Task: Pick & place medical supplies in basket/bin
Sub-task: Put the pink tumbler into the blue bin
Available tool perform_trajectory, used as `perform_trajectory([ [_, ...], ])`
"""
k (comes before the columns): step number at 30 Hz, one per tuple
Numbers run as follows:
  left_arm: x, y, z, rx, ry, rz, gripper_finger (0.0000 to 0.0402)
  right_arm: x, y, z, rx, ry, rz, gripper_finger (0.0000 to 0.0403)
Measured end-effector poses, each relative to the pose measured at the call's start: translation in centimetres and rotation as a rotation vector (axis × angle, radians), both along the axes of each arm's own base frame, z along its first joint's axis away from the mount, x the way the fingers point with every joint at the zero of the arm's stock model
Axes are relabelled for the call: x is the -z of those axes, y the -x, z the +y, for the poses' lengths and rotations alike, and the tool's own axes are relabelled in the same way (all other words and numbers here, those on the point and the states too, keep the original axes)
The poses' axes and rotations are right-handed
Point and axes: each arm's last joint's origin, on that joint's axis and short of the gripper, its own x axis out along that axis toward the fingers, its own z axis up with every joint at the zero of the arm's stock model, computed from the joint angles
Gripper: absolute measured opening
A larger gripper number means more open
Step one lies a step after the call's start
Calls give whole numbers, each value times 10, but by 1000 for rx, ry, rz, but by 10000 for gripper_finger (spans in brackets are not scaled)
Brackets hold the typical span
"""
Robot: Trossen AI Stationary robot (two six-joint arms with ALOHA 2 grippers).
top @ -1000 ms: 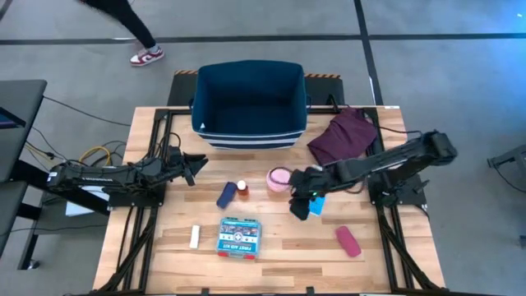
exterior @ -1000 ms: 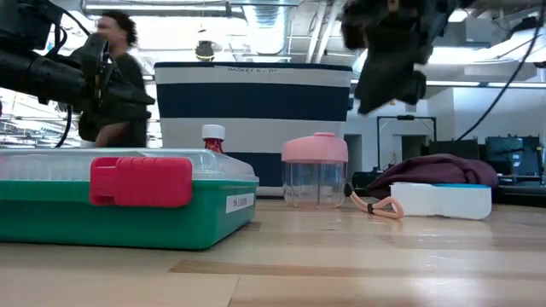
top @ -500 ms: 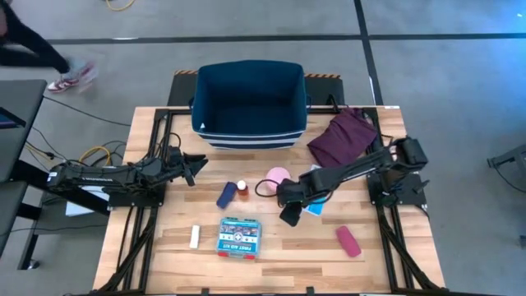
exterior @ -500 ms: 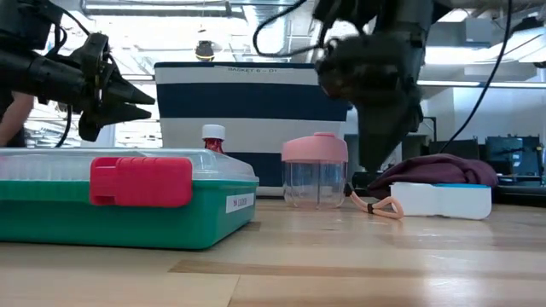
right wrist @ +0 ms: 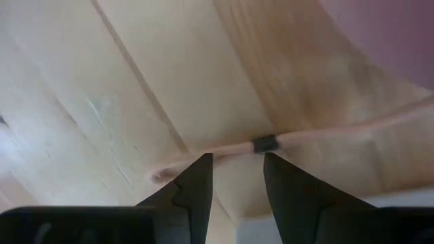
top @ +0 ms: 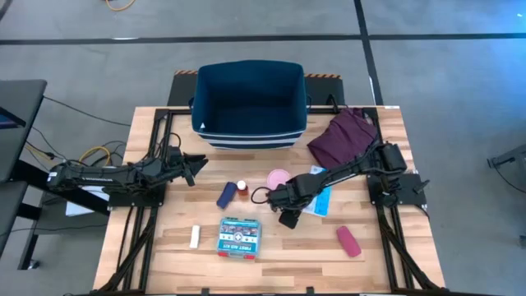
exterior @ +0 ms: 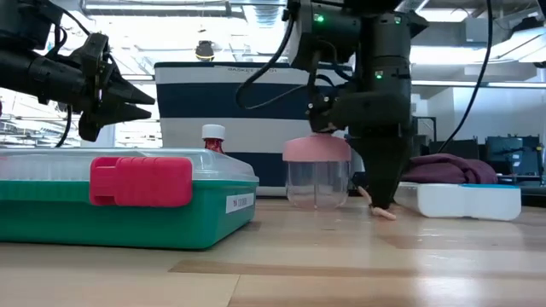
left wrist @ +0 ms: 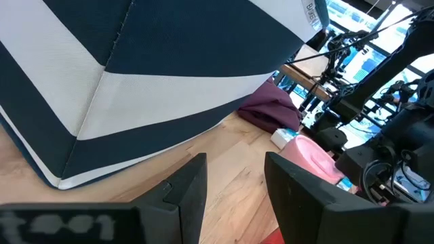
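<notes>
The pink round tub (top: 279, 178) stands on the table in front of the navy striped bin (top: 249, 103). Its thin pink strap (right wrist: 266, 144) lies on the wood. My right gripper (top: 288, 217) is open and points down just beside the tub (exterior: 317, 170), fingertips low over the strap (exterior: 381, 212), which runs crosswise from one to the other. The light-blue pill strip (top: 317, 201) lies to its right. The teal first-aid box (top: 239, 237), white stick (top: 196, 237), blue tube (top: 225, 195), white-capped bottle (top: 242, 187) and pink oblong (top: 348, 240) rest on the table. My left gripper (top: 193, 167) is open and empty, in the air left of the bin.
The maroon cloth (top: 345, 136) lies at the back right, beside the bin. The dark frames of both arm bases run along the table's left and right sides. Bare wood lies near the front edge between the teal box and the pink oblong.
My right gripper has come down from well above the table to just over the wood, moving a little toward the table's left and near edges, and now stands beside the pink tub. The pill strip has slid a little toward the table's right edge.
</notes>
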Motion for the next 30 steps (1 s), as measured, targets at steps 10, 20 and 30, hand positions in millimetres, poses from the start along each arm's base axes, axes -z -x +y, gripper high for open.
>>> perform_trajectory([
  [10,0,0,0,0,-1,0,137,-21,3,-2,40,44,-20,125],
  [20,0,0,0,1,-3,1,137,-17,2,-2,139,45,-8,125],
  [30,0,0,0,8,-2,1,137,-17,1,-1,224,42,-26,125],
])
